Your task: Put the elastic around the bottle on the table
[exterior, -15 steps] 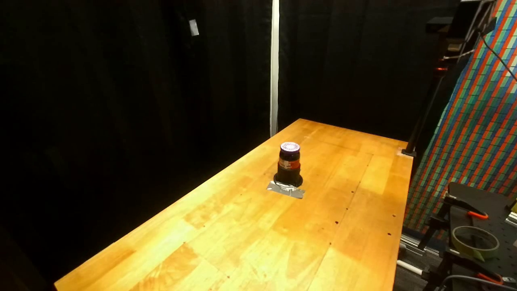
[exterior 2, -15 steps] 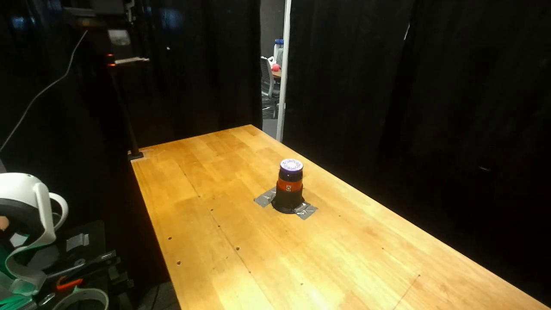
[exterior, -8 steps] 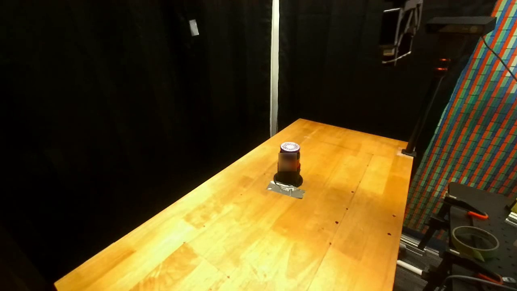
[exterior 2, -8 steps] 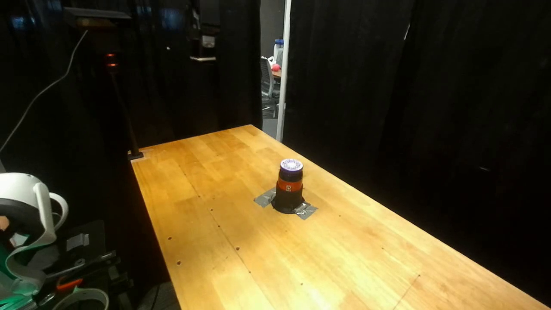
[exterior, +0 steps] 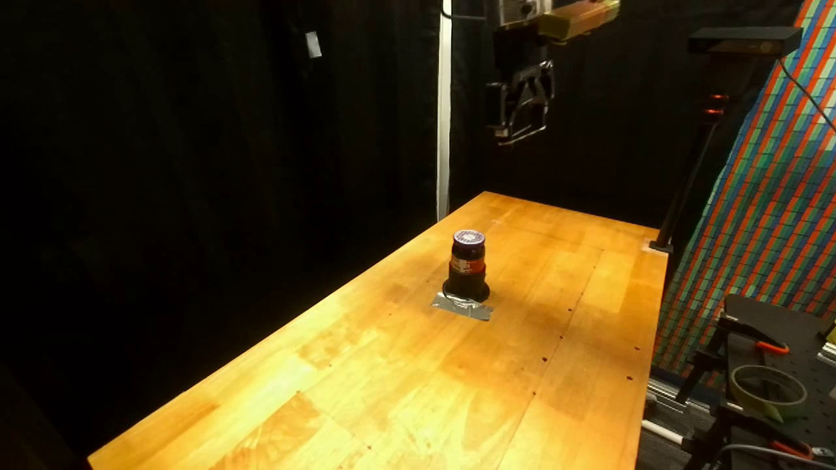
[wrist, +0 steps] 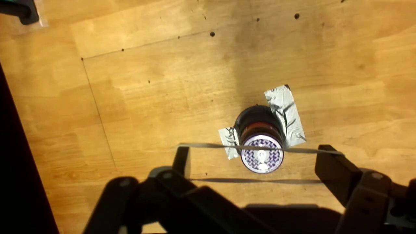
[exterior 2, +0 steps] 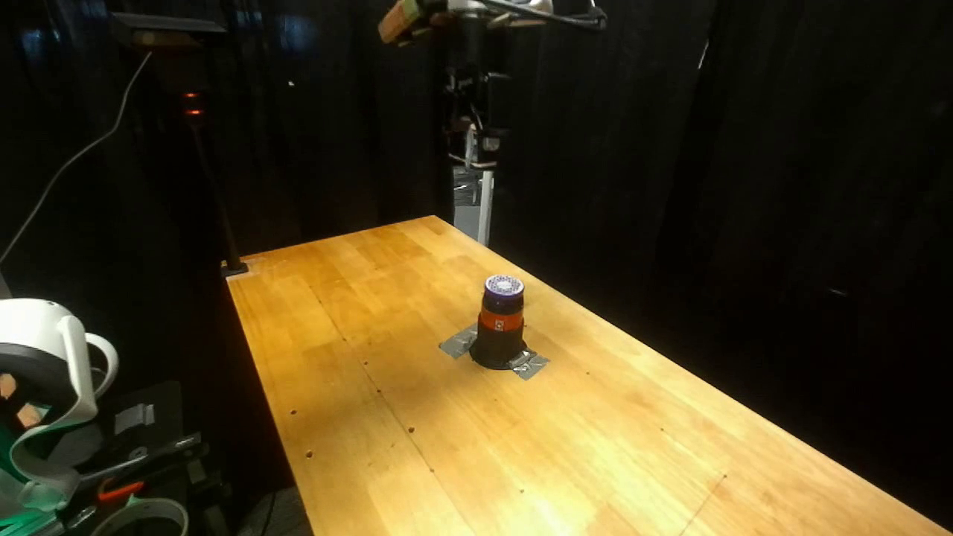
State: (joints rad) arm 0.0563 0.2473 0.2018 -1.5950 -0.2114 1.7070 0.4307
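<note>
spread wide, the end effector (wrist: 253, 162) stretches flat elastic (wrist: 208, 145) above the cylindrical bottle (exterior 2: 502, 318) and grained wood table (exterior 2: 633, 439).

Black curtains (exterior: 222, 163) hang around the place, one carrying a small pale tag (exterior: 314, 44), and a slim whitish pole (exterior: 445, 117) stands between two stretches of them. Beside a brightly checked cloth (exterior: 764, 215) I see a flat dark box (exterior: 744, 42) up high, red lights (exterior: 714, 111) glowing beneath it on a black stand (exterior: 686, 186). Lower down, a roll of tape (exterior: 786, 411) sits on a dark perforated board (exterior: 800, 356), and in an exterior view a white headset-shaped device (exterior 2: 41, 327) shows near a small orange piece (exterior 2: 119, 491).
</note>
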